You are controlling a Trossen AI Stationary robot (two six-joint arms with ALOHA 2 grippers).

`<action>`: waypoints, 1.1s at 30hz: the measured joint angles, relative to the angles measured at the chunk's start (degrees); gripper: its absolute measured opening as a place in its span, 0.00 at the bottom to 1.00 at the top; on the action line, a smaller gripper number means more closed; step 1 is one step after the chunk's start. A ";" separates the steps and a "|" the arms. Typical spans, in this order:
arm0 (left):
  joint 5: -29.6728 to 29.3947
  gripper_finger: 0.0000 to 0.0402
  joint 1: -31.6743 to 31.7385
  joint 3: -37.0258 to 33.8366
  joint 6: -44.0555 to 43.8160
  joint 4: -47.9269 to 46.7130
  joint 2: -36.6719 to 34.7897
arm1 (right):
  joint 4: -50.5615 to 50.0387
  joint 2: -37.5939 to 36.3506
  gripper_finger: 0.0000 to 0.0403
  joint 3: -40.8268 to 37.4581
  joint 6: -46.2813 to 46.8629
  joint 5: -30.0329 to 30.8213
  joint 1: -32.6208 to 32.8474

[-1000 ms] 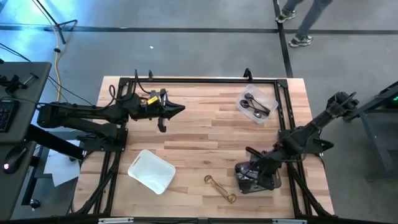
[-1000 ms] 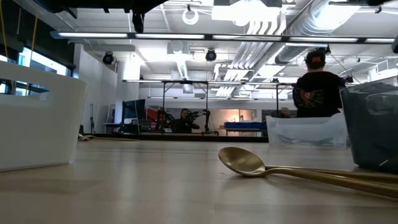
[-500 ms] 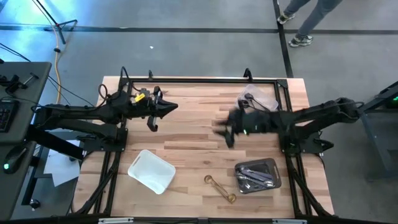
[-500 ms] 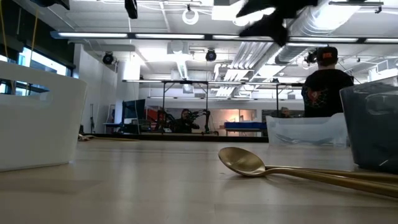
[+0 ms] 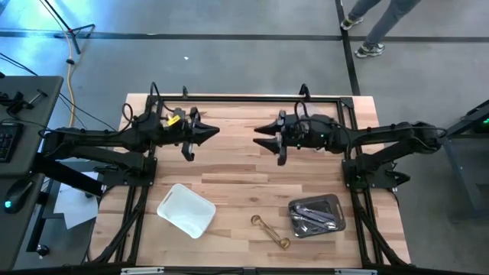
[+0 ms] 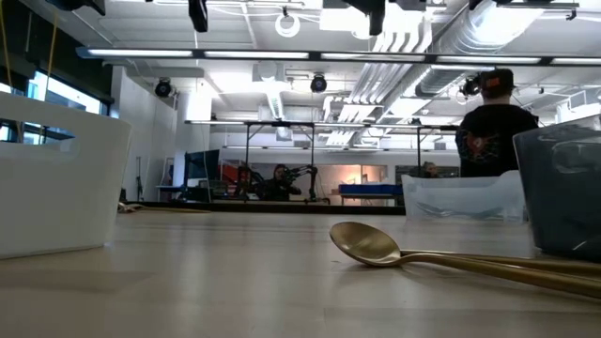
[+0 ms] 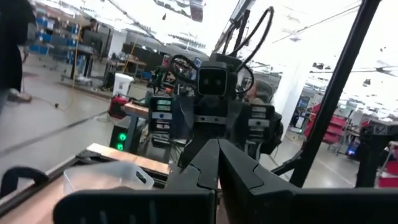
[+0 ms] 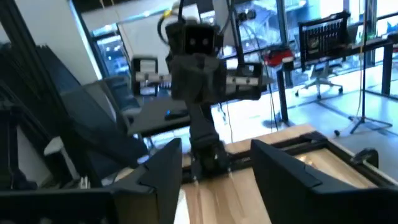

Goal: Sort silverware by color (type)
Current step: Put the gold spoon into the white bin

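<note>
The gold spoon (image 5: 271, 231), low centre on the counter (image 5: 244, 164), looked thin, stiff and slippery; best pinched mid-handle. Right gripper (image 5: 262, 136) stood apart, left gripper (image 5: 212, 132) together.

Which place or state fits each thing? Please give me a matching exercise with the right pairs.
Things:
1. flat gold metal spoons
2. white plastic tray
3. dark grey plastic tray
4. left tool

Places or states:
a. holds silverware
b. shut, above the table
c. lying on the bare wooden table
d. nothing inside

Pairs: 1-c, 2-d, 3-a, 4-b
</note>
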 joint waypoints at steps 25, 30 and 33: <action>0.07 0.00 0.00 0.02 2.43 -5.23 0.04 | -1.50 -0.03 0.00 0.00 -2.89 -1.43 -2.75; 0.07 0.00 0.00 0.02 2.47 -5.23 0.04 | -2.31 -0.04 0.00 0.00 -5.48 -3.78 -2.75; 0.09 0.00 0.00 0.02 2.47 -5.23 0.04 | -2.26 -0.04 0.00 0.00 -5.88 -4.24 -2.75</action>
